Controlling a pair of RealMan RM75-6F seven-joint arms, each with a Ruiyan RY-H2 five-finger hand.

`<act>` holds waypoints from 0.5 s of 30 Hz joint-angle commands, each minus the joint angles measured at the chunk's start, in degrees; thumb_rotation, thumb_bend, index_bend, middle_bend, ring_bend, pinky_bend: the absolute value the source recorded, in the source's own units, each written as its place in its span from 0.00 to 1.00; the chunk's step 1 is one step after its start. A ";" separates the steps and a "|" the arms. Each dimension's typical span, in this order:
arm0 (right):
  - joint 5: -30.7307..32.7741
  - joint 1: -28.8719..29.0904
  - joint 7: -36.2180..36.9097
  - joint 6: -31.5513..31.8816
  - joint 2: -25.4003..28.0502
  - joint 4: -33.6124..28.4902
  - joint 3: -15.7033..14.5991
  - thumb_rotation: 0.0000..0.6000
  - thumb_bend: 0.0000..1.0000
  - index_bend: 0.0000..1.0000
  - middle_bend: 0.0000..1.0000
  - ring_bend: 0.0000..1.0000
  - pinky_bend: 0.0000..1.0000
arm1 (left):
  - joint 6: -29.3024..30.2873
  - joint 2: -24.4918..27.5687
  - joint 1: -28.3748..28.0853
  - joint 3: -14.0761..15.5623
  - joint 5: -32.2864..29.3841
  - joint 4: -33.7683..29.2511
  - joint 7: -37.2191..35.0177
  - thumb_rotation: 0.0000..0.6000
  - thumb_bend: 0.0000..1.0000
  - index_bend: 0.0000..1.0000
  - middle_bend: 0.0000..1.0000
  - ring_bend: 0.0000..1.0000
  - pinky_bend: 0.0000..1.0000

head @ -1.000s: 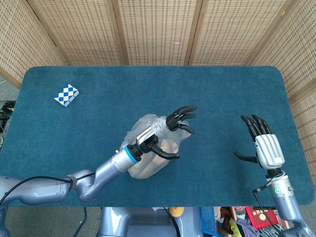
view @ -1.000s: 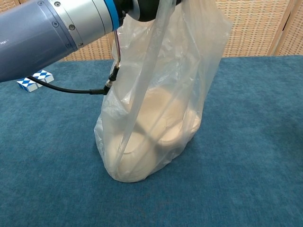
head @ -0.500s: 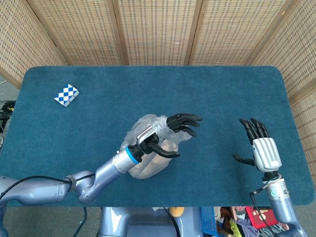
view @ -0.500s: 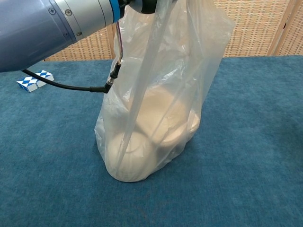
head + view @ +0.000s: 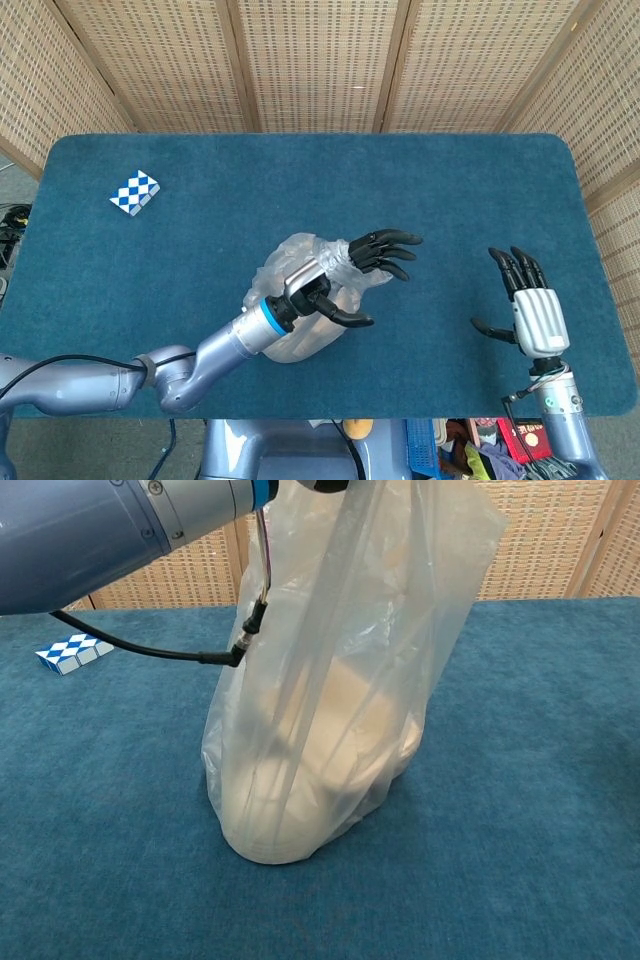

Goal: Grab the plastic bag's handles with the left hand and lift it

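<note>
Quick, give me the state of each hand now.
Left hand: fingers spread over the plastic bag; whether it grips the handles cannot be told.
Right hand: open, holding nothing.

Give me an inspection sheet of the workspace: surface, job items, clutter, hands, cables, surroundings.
Surface: blue carpeted table.
Job's things: clear plastic bag with pale rounded contents; bottom appears to rest on the table; top drawn up toward the left hand.
Clutter: blue-and-white checkered block at the far left.
Hands: left hand over the bag top, fingers extended, grip on the handles not clear; right hand open, apart from the bag.
Cables: black cable along the left arm.
Surroundings: woven wicker panels behind the table.
</note>
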 commanded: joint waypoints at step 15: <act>-1.62 -1.16 -0.02 0.89 0.60 -0.93 0.74 1.00 0.00 0.00 0.15 0.04 0.08 | 7.93 -1.41 0.88 -1.62 0.59 2.78 31.28 0.73 0.02 0.02 0.01 0.07 0.07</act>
